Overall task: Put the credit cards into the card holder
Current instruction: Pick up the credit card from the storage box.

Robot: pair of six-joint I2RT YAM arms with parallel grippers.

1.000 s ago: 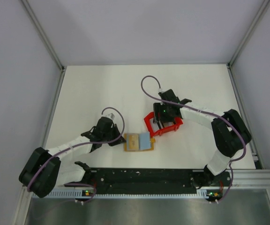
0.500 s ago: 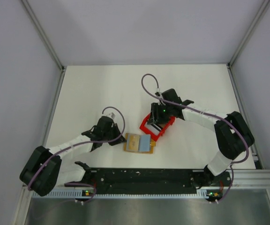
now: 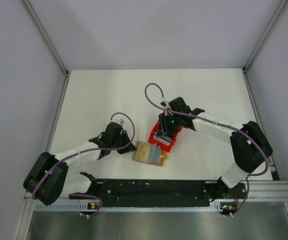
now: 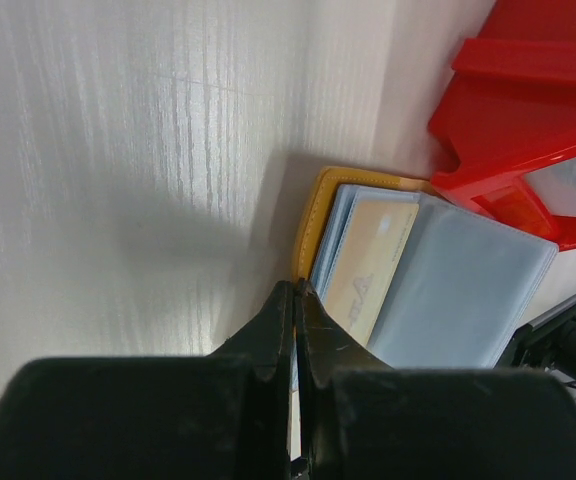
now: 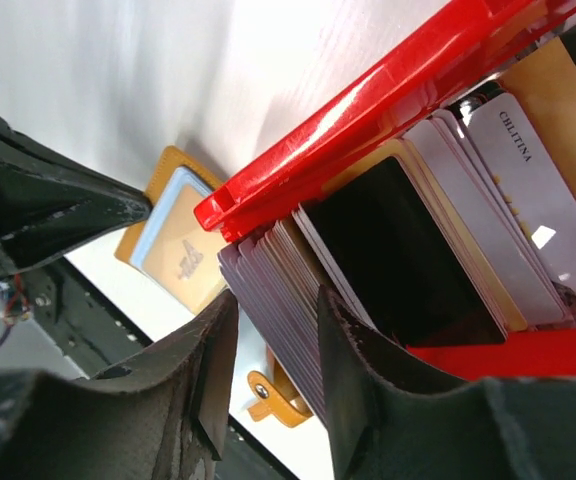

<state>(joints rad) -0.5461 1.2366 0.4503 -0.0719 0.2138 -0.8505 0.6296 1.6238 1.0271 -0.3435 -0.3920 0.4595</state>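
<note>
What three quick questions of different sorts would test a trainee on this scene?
1. True or false: the left hand is shut.
2. Choose one: the stack of cards stands in A) the red tray, B) a blue box, C) a glass jar.
3. Short answer: what lies flat on the table right beside the left hand's tips?

Key: 1 true. 2 A. 3 the card holder.
</note>
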